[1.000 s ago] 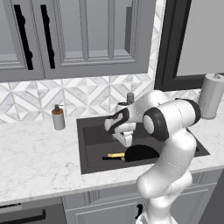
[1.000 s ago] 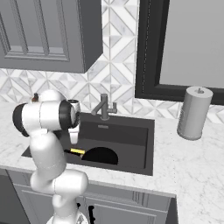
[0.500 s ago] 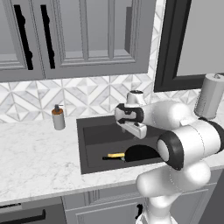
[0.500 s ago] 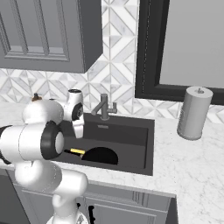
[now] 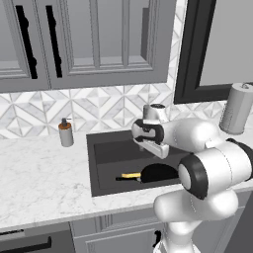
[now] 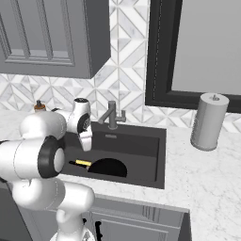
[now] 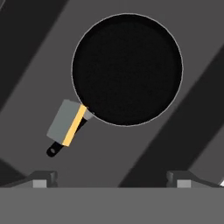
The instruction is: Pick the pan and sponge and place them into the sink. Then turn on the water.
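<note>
Change since earlier: arm has swung and risen; the gripper [image 7: 111, 177] now sits higher over the sink [image 5: 106, 148], with the forearm turned further toward the back wall.
Gripper state: jaws spread about as wide as they go, nothing between them; both fingertips [image 7: 43, 177] show bare in the hand view.
Pan: the pan [image 7: 127, 69] lies flat on the sink floor, in the front half of the basin, handle pointing left in the left base view.
Sponge: the sponge [image 7: 66, 122] lies across the pan's handle, just beside the pan's rim, its yellow side showing along one edge; also inside the sink.
Faucet: the faucet [image 6: 112, 115] stands at the back rim of the sink, spout over the basin; no water visible.
Other items: soap dispenser [image 5: 65, 132] and paper towel roll [image 6: 208, 121] stand on the counter [image 5: 44, 173], well apart from the work.
Task standing: judged from the layout, both placements are done; only the water remains.
Next requirement: likely bringing the gripper to the faucet's lever, which is too small to assess here.
</note>
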Robot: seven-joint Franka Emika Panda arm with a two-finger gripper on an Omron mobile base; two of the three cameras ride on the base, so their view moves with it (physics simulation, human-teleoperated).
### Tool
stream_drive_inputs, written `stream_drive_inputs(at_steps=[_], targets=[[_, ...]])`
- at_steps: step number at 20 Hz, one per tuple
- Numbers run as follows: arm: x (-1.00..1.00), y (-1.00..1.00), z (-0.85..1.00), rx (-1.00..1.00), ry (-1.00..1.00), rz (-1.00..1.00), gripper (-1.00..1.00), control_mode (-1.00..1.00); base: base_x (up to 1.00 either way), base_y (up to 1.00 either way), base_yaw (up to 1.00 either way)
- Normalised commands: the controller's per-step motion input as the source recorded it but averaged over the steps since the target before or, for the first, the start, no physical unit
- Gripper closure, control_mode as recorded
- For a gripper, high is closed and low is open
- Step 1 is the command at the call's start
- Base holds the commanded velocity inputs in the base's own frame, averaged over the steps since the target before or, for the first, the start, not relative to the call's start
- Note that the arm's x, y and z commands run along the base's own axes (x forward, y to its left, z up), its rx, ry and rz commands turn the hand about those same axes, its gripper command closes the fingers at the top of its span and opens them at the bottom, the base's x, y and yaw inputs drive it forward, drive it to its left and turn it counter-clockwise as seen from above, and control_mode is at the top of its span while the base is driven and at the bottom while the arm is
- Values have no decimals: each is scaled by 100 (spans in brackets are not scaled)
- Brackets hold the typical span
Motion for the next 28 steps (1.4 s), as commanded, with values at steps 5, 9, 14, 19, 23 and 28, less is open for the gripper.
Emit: stream_drive_inputs(at_steps=[5,9,14,19,23,28], targets=[[-13,-45,3,0,-6,43,-100,-100,0,0,0],[-4,-71,0,0,-12,70,-100,-100,0,0,0],[-18,-66,0,0,-7,55,-100,-100,0,0,0],[-5,-49,0,0,0,13,-100,-100,0,0,0],[0,-37,0,0,0,1,-100,-100,0,0,0],[0,-53,0,1,0,0,-100,-100,0,0,0]])
